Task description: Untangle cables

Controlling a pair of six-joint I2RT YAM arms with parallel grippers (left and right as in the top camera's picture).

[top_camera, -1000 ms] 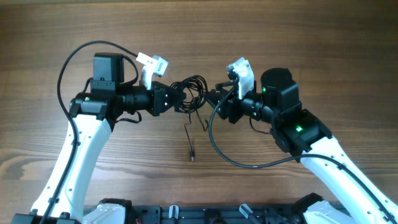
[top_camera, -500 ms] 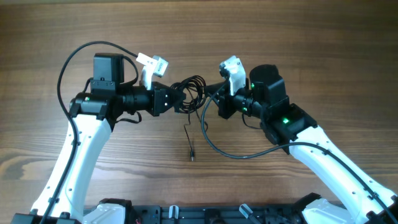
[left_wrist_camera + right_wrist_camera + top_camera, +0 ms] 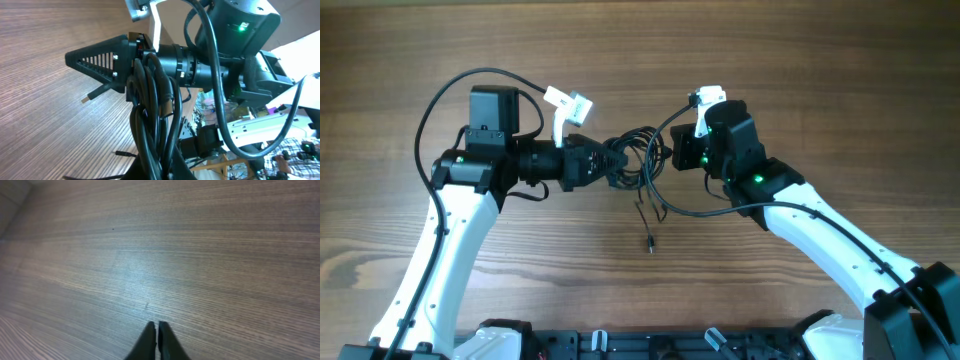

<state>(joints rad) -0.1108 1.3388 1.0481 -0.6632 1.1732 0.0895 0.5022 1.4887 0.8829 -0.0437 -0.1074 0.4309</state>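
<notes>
1. Shows the cables as a dark knot of thin black cord between the two arms near mid-table, apparently lifted off the wooden table, with one loose end trailing toward the robot's base and ending in a small plug.
2. Shows the left claw clamped fully closed on the knot's left side. From the left wrist view, several strands bunched thick and running up out of that grip.
3. Shows the right claw pinched fully closed at the knot's right edge. Past its tips in the right wrist view, only bare wood and no cord, so no telling of any strand caught between them. From the left wrist view, loops passing in front of the root of its fingers rather than nipped at the tips.
4. Judged to be the step in hand: teasing one loop free of the knot against the left claw's anchor.
5. For a clean pull: keep the left grip firm and unmoving. Draw the right arm away slowly and level, straight out from the left claw. Watch the knot and ease back at any sign of tightening. Failing a true hold, reopen and take a single outer loop squarely between the tips.
6. Steer clear of the right arm's own thick wire, sagging just beside the knot and easily mistaken for a strand.
</notes>
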